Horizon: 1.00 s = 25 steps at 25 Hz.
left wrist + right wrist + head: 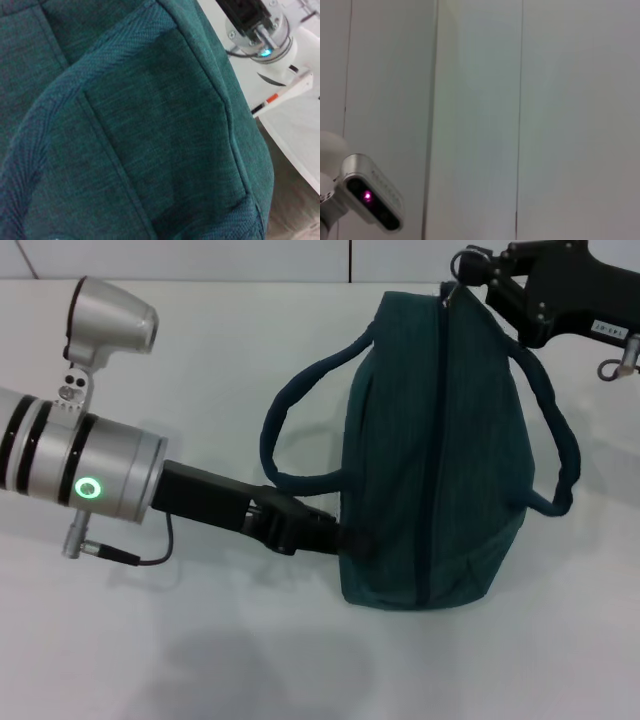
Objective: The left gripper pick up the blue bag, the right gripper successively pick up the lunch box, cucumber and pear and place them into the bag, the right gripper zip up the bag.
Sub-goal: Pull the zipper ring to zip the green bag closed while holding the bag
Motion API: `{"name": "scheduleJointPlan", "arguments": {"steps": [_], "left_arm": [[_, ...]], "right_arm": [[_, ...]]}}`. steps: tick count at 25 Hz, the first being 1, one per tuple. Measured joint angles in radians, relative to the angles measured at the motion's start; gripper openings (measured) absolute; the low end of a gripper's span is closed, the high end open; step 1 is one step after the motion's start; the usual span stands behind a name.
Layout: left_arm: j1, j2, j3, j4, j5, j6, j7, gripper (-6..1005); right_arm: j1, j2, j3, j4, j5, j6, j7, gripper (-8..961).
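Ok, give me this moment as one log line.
stage: zipping | left gripper: clamped on blue bag lower side | right gripper: at zipper's top end | lunch box, cucumber, pear: not visible

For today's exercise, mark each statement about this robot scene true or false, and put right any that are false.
1. The bag is zipped closed along its top seam. True.
2. The left gripper is at the bag's lower left edge in the head view. True.
3. A cucumber and a pear lie on the table beside the bag. False: neither is in view on the table.
4. The right gripper is parked far from the bag. False: it is at the far end of the zip line.
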Motion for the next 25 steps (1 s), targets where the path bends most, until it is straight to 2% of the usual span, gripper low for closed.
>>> {"name": "scheduleJointPlan", "arguments": {"steps": [5, 16, 22, 25], "left_arm": [[-0.007, 0.013, 0.000, -0.002, 0.016, 0.031, 0.014, 126], [-0.006, 0.013, -0.019, -0.003, 0.043, 0.043, 0.024, 130], [-0.017, 0.012, -0.116, 0.010, 0.024, 0.048, 0.013, 135], [-0.024, 0.019, -0.174, 0.035, 0.010, 0.049, -0.001, 186]], "right_arm": [[-0.012, -0.001, 0.002, 0.000, 0.024, 0.012, -0.012, 7], [-0.042, -0.004, 0.026, 0.009, 0.023, 0.050, -0.016, 7], [-0.055, -0.004, 0.020, 0.010, 0.020, -0.006, -0.009, 6], [-0.066, -0.003, 0.018, 0.011, 0.018, -0.013, -0.010, 6]]}}
